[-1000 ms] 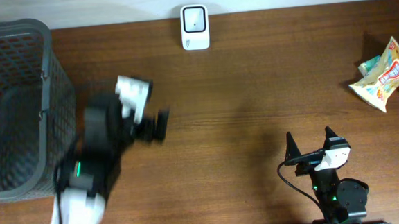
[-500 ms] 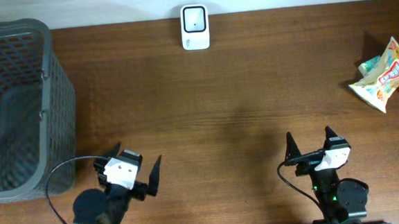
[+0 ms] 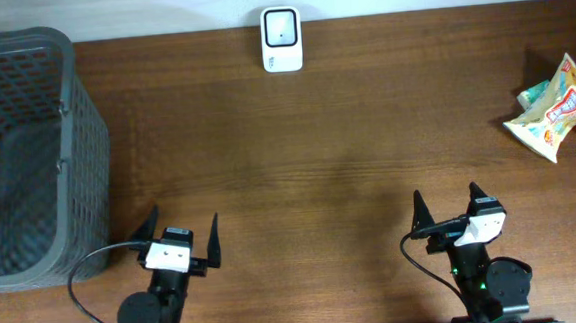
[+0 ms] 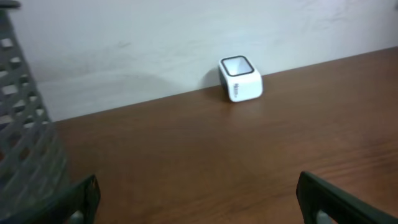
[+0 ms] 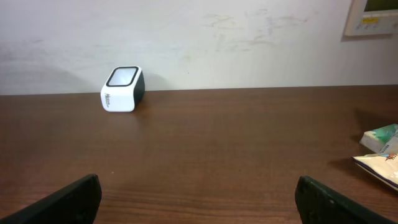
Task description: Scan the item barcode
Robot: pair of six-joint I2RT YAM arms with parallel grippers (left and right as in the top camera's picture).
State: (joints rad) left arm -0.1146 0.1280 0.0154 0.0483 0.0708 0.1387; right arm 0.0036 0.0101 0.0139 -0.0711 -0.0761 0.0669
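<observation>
Pulled back from the basket (image 3: 87, 144), left gripper (image 3: 184, 228) sits level with right gripper (image 3: 447, 204), both spread empty; snack packet (image 3: 557, 110), far ahead-right of the latter, probably wants an edge grasp, barcode uncovered.

A brown wooden table (image 3: 347, 138) carries a white scanner (image 3: 282, 39) far ahead of the left gripper (image 3: 184, 218) and right gripper (image 3: 445, 194). A grey mesh basket (image 3: 90, 164) sits just left of the left gripper, and snack packets (image 3: 555, 110) lie ahead and right of the right gripper.
</observation>
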